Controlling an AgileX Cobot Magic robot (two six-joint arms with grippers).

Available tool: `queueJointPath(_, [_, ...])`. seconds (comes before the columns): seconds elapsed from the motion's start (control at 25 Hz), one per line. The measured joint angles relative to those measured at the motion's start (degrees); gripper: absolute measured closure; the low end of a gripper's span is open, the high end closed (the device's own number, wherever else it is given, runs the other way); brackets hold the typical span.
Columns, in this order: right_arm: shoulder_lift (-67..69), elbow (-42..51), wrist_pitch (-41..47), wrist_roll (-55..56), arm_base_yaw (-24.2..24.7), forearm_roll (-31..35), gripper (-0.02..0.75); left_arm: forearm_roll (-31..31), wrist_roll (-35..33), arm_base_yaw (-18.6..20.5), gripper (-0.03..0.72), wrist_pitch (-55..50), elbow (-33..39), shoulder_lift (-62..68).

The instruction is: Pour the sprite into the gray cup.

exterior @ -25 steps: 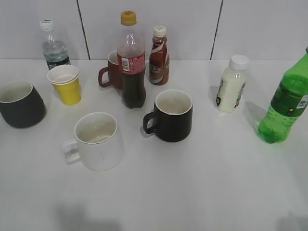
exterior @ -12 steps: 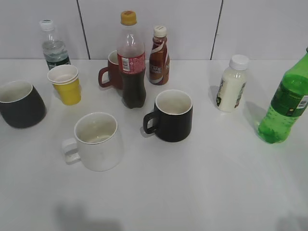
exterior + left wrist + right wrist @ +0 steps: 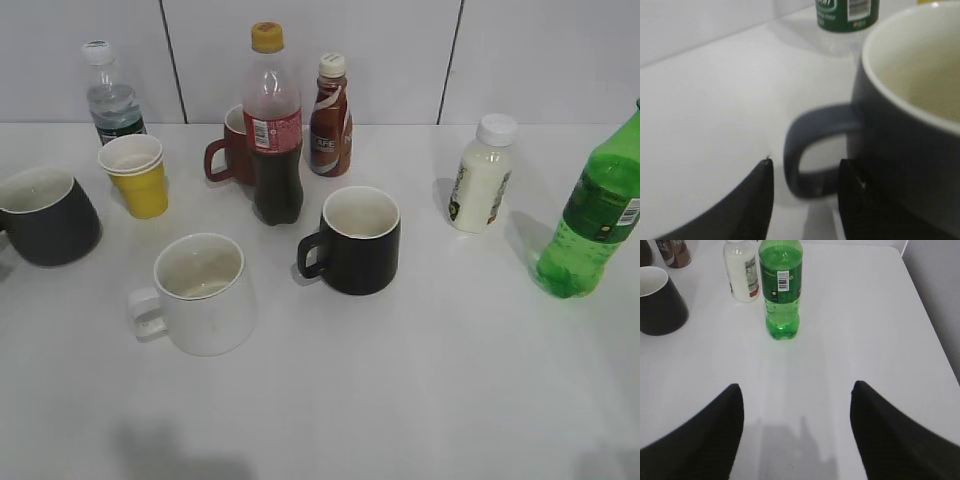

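Observation:
The gray cup (image 3: 48, 217) stands at the table's far left, off-white inside. In the left wrist view it fills the right side (image 3: 905, 145), with its handle (image 3: 802, 165) toward me. My left gripper (image 3: 806, 162) is open, its two fingers on either side of the handle's lower part; the right finger is against the cup wall. The sprite (image 3: 595, 215), a green bottle, stands upright at the far right and also shows in the right wrist view (image 3: 781, 290). My right gripper (image 3: 796, 385) is open and empty, well short of it. Neither gripper shows in the exterior view.
A cola bottle (image 3: 274, 130), red mug (image 3: 232, 150), brown bottle (image 3: 330, 115), black mug (image 3: 358, 240), white mug (image 3: 205, 295), yellow cup (image 3: 138, 178), water bottle (image 3: 110, 95) and white bottle (image 3: 480, 175) stand around. The table's right edge (image 3: 930, 325) is well to the right of the sprite.
The gray cup has shifted slightly to the right in the exterior view. Everything else has stayed put.

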State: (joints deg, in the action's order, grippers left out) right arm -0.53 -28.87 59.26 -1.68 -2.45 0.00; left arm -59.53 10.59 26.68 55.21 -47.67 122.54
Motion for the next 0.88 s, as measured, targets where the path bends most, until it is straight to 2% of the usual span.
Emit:
queueJointPath(0.2, [0.0,0.0,0.0,0.0,0.0,0.0,0.237,4.7,-0.1,-3.5,0.377,-0.6,-2.4,0.5])
queueJointPath(0.32, [0.0,0.0,0.0,0.0,0.0,0.0,0.237,5.8,-0.1,-5.1,0.423,-0.8,-2.9,1.7])
queueJointPath(0.48, [0.0,0.0,0.0,0.0,0.0,0.0,0.237,6.8,0.0,-6.9,0.608,-0.4,-3.1,2.5])
queueJointPath(0.52, [0.0,0.0,0.0,0.0,0.0,0.0,0.237,6.9,0.2,-7.0,0.624,0.4,-3.1,2.5])
queueJointPath(0.72, [0.0,0.0,0.0,0.0,0.0,1.3,0.237,6.9,-0.2,-7.2,0.626,-0.4,-3.1,0.7])
queueJointPath(0.88, [0.0,0.0,-0.2,0.5,0.0,7.8,0.237,7.0,3.3,-7.2,0.626,-2.2,-3.0,-3.7])
